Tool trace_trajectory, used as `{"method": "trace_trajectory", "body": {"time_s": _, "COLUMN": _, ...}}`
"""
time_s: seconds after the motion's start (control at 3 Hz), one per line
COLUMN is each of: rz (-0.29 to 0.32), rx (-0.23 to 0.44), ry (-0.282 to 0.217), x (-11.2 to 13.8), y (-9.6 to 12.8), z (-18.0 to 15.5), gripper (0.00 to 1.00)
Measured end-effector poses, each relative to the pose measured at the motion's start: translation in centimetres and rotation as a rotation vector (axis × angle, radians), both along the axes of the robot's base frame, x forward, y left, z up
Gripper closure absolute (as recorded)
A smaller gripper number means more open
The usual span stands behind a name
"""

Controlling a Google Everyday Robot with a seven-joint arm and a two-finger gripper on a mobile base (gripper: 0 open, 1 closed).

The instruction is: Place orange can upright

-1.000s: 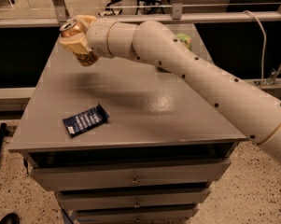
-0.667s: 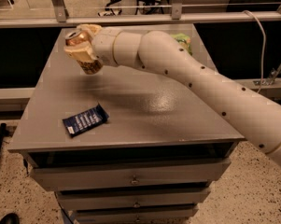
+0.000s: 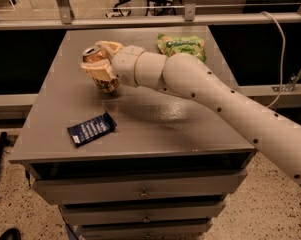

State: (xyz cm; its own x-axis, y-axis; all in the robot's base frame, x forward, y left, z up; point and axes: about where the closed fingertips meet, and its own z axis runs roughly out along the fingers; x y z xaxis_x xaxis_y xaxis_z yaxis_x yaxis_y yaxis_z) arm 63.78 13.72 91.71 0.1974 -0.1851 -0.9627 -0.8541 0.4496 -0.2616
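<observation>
The orange can (image 3: 97, 69) is held in my gripper (image 3: 99, 66) over the left middle of the grey cabinet top (image 3: 140, 124). The can is nearly upright, slightly tilted, with its silver top and pull-tab facing up and its base at or just above the surface. My cream fingers (image 3: 96, 73) are wrapped around its body, shut on it. My arm reaches in from the lower right.
A flat dark blue wrapper (image 3: 91, 129) lies near the front left of the cabinet top. A green snack bag (image 3: 182, 45) lies at the back right. The cabinet has drawers below. A rail and cable stand behind.
My gripper has carried the can rightward and toward the table's middle, lowering it toward the surface and turning it more upright.
</observation>
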Motion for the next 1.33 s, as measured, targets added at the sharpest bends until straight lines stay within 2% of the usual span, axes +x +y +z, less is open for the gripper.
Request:
{"method": "trace_trajectory", "body": {"time_s": 0.33, "rz": 0.006, "rx": 0.053, "ry": 0.000, "x": -0.6, "y": -1.3, "z": -0.7, "gripper": 0.84}}
{"method": "trace_trajectory", "body": {"time_s": 0.67, "rz": 0.025, "rx": 0.089, "ry": 0.000, "x": -1.1, "y": -2.6, "z": -1.4, "gripper": 0.60}}
{"method": "trace_trajectory", "body": {"time_s": 1.33, "rz": 0.039, "rx": 0.095, "ry": 0.016, "x": -1.9, "y": -4.0, "z": -2.0, "gripper": 0.14}}
